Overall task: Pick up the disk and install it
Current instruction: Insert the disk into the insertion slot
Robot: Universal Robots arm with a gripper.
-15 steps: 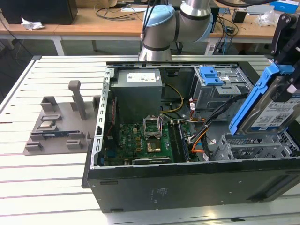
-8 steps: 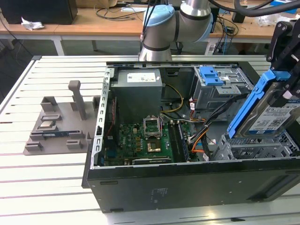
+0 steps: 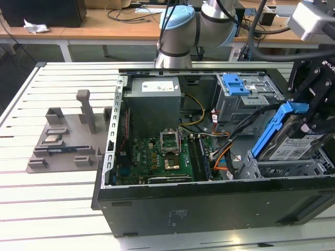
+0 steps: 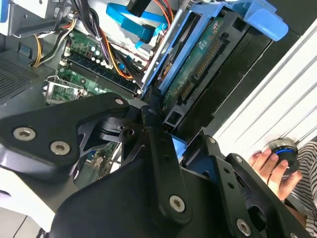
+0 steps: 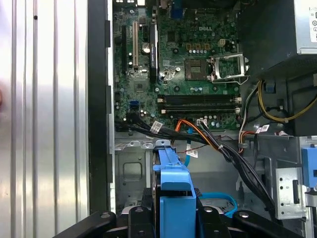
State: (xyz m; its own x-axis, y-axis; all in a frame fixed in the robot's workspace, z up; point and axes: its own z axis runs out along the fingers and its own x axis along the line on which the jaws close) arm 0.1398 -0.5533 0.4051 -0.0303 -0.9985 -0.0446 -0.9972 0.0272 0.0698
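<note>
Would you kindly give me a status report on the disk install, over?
Gripper shut on the disk. Disk tilted over the drive cage, not yet seated. Black cables run close beside the cage.

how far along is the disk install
Pickup looks done: the disk is clamped in the end effector. In hand: it hangs tilted above the grey drive cage at the exterior view's right of the open case. Left: it is not yet seated in the cage.
</note>
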